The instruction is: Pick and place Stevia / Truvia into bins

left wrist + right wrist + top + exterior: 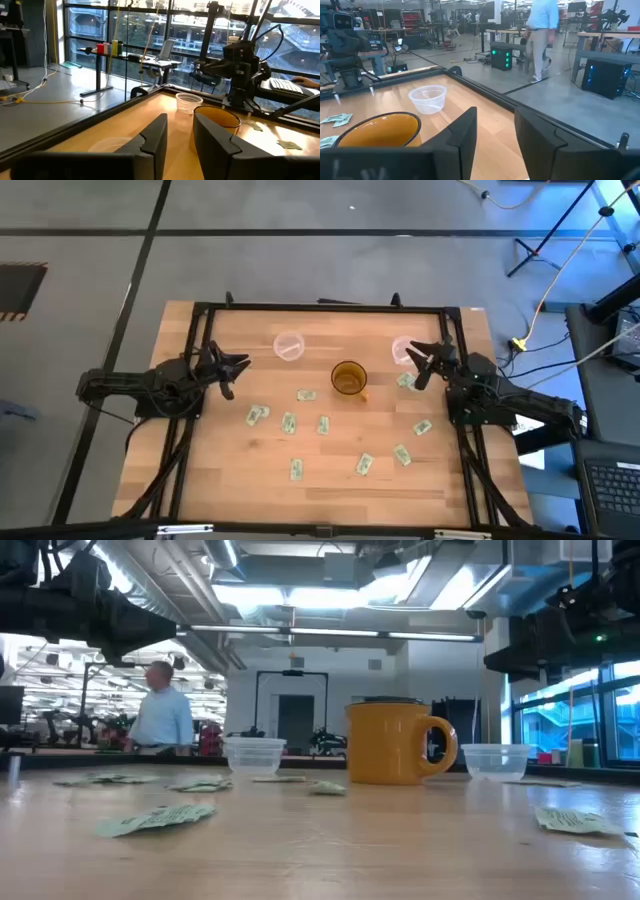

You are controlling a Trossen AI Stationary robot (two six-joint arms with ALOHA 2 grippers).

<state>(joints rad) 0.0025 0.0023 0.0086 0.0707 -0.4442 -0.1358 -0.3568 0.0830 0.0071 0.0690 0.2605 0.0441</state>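
Packets [323, 425] lie scattered flat on the near half of the table [230, 470]. Farther back we see the amber mug [348, 378] between two clear cups [289, 346], with left gripper [234, 370] and right gripper [422, 366] raised, fingers narrowly apart, empty.

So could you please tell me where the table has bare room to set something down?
Bare wood lies along the near edge left of the packets, and at the far edge between the two clear cups. It is crowded around the amber mug and the packet band in front of it.
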